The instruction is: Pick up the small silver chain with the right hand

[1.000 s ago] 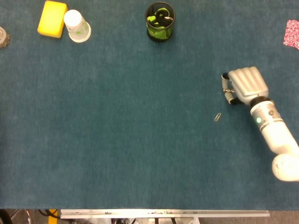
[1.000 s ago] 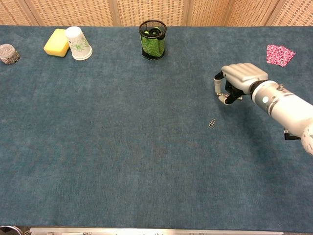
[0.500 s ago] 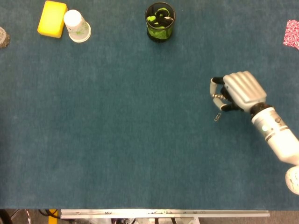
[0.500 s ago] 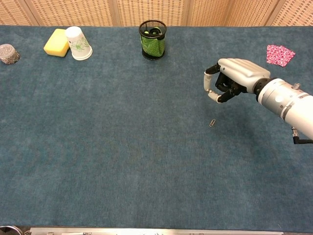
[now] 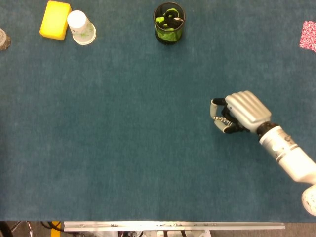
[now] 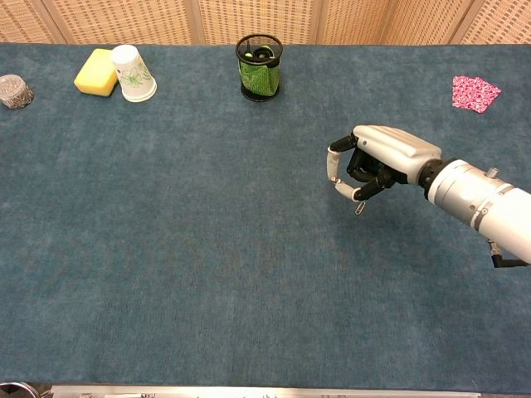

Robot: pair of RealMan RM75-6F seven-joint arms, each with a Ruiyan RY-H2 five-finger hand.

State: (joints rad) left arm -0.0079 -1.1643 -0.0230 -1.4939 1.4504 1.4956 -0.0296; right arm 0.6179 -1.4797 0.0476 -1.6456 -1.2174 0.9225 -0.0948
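Silver chain (image 6: 359, 207) is held above the blue desk (image 6: 207, 274), right of the middle of the chest view. It is a very small, thin piece, between the fingers of the right hand (image 6: 377, 162). In the head view the chain can be seen at the fingers, while the right hand (image 5: 239, 111) covers a paper clip on the desk.

The hand enters from the right edge of the frame on a white forearm, with its back turned up. Its fingers are curled inward and downward, and one curved finger (image 6: 333, 166) reaches down toward the upper end of the paper clip. Whether the fingertip touches the paper clip, one cannot tell from these views. The chain is held in the hand, off the desk surface.

Farther away, near the upper middle of the frame, a black mesh cup (image 6: 259, 66) stands upright with green things inside. In the upper left a white paper cup (image 6: 133, 73) is just beside a yellow sponge (image 6: 96, 72). At the left edge there is a small round grey object (image 6: 14, 90). In the upper right lies a pink patterned piece (image 6: 474, 92), well apart from the hand.
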